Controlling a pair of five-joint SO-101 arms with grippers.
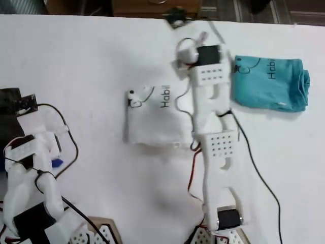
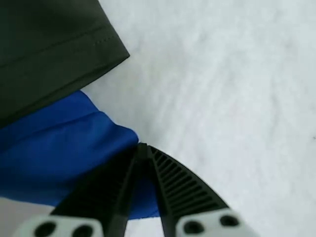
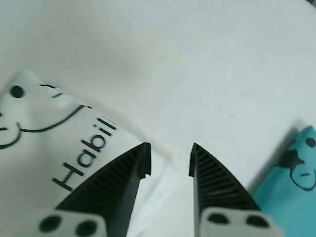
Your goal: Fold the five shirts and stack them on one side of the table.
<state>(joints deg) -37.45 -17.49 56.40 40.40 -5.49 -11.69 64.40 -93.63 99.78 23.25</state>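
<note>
At worktop (image 1: 76, 61) centre: folded white shirt (image 1: 152, 119), with teal shirt (image 1: 269, 84) nearby. Right end effector (image 3: 170, 150) part-open, empty, above the white shirt's edge — best pinch all layers. Left end effector (image 2: 143, 150) closed beside blue shirt (image 2: 59, 148).

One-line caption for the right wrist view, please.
Open right hand over the folded white shirt's edge, a teal shirt nearby on the white table.
</note>
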